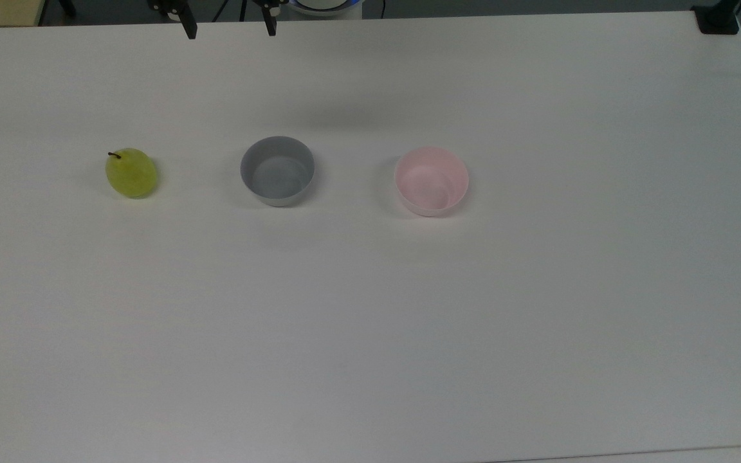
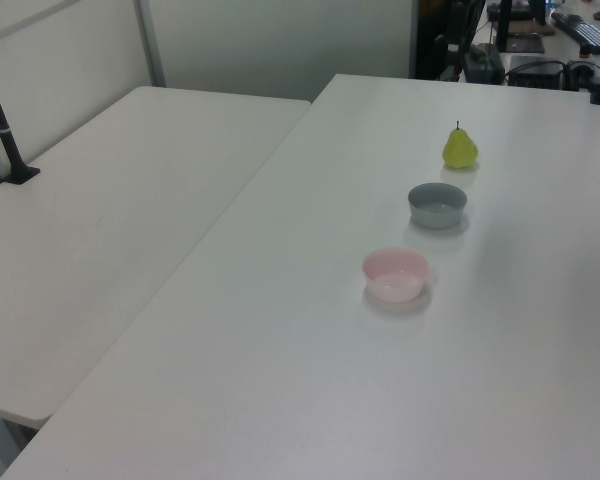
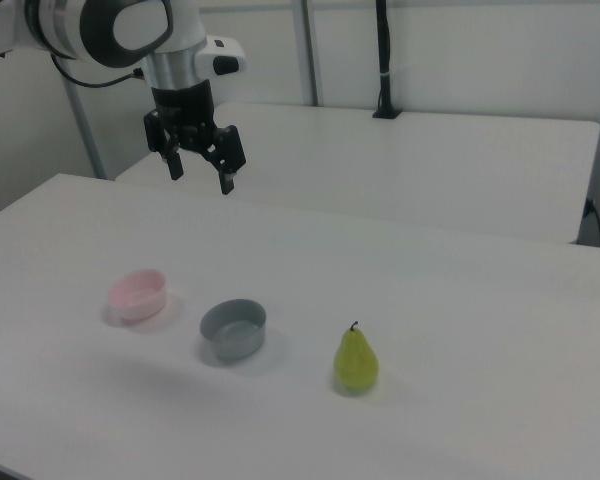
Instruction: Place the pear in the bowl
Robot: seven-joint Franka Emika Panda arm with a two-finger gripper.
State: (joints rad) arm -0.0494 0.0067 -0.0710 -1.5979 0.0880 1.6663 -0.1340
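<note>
Fingers [image 3: 199, 171] spread wide, empty, high above bare table

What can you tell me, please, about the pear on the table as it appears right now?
The pear is small, yellow-green and smooth-skinned, with a short dark stem at its narrow top. It stands upright on the white table, stem up, looking whole. Nothing else touches it. It is at one end of a row: the grey bowl sits beside it with a gap between, and the pink bowl lies beyond that. The open gripper hangs in the air well away from it.
</note>
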